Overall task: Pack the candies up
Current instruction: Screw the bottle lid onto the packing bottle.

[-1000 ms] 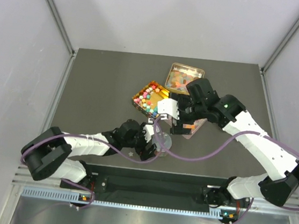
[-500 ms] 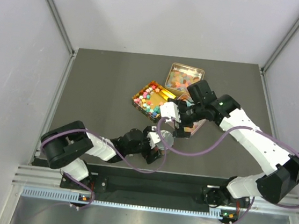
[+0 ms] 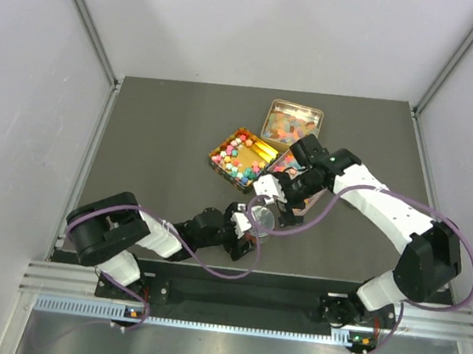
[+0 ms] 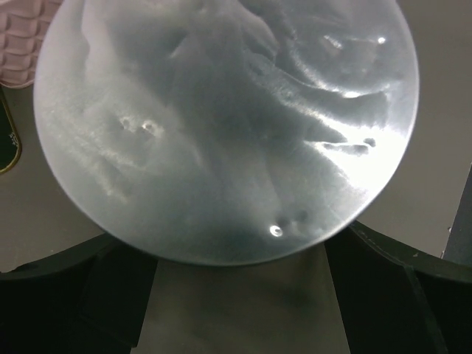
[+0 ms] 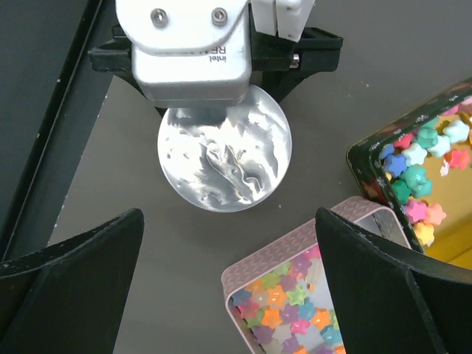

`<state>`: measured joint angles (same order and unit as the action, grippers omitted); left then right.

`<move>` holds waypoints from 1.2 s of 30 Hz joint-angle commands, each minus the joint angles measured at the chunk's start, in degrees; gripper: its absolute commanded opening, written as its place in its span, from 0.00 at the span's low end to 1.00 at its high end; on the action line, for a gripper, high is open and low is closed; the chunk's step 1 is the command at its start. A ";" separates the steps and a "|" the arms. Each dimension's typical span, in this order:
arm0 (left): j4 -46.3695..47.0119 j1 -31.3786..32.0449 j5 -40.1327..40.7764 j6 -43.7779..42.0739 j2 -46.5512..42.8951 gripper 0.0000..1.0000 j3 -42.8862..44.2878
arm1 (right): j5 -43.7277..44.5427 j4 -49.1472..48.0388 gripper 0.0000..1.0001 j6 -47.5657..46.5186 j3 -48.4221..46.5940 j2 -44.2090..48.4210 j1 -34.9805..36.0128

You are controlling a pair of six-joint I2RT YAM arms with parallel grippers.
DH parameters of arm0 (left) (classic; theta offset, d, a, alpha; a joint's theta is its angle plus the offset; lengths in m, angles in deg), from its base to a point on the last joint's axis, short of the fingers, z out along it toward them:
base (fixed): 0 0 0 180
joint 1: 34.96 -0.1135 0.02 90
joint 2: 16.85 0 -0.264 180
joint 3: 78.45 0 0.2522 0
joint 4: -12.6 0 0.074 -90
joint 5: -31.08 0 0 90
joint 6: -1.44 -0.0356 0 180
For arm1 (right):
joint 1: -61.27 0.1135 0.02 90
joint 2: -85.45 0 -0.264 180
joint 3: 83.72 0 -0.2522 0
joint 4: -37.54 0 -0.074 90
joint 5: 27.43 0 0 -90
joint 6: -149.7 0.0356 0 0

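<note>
Grey surface point(image 3: 156, 134): left jaws are bracketing a clear round container point(image 5: 225, 158) for filling, grip unclear; right jaws are hovering open over the same container.

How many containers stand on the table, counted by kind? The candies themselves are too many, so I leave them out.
Tins with candies inside: 3 (gold tin, silver tin, pink tin)
Clear round container: 1
Total: 4
</note>
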<state>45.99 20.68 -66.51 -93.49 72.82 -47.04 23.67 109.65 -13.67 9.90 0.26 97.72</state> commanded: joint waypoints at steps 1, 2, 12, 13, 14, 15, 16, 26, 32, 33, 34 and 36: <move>5.57 0.79 1.09 -3.07 1.82 0.91 -1.65 | -4.52 0.98 1.00 -5.82 -0.06 -1.99 -1.03; 6.19 0.88 1.18 -3.33 2.44 0.91 -1.65 | -4.52 1.07 1.00 -6.61 -0.24 -2.44 -1.03; 11.02 1.58 0.65 -7.98 1.91 0.91 -2.88 | -4.78 5.46 1.00 -15.05 -5.68 -10.95 -2.08; 11.55 1.67 0.74 -8.25 2.00 0.91 -3.06 | -5.14 5.90 1.00 -15.49 -7.00 -11.31 -2.17; 11.82 1.75 0.65 -8.43 2.00 0.91 -3.06 | -5.75 6.95 1.00 -16.10 -7.62 -11.66 -2.17; 12.08 1.84 0.65 -8.78 2.00 0.91 -3.23 | -6.01 7.48 1.00 -16.72 -8.15 -12.28 -2.17; 12.95 2.02 0.48 -8.96 1.91 0.91 -3.41 | -6.19 8.00 1.00 -17.77 -9.11 -12.46 -2.08; 14.72 2.28 -3.91 -7.47 5.43 0.99 -1.39 | -4.79 15.48 1.00 -24.37 -12.02 -15.01 -1.20; 16.03 2.28 -5.59 -5.62 5.52 0.87 -1.74 | -4.26 16.27 1.00 -24.72 -11.49 -14.31 -1.29; 16.04 2.28 -5.41 -5.44 5.60 0.84 -1.74 | -4.26 16.27 1.00 -24.81 -11.23 -14.13 -1.29; 15.60 2.28 -5.33 -5.27 5.69 0.80 -1.57 | -4.35 16.36 1.00 -24.72 -10.97 -13.87 -1.20; 13.68 2.28 -5.76 -4.92 5.78 0.65 -0.60 | -4.35 16.45 1.00 -24.81 -10.44 -13.69 -1.20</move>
<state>58.80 22.53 -70.01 -99.74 77.94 -49.25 21.25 124.06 -36.40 0.17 -14.78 96.39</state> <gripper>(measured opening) 0.774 0.996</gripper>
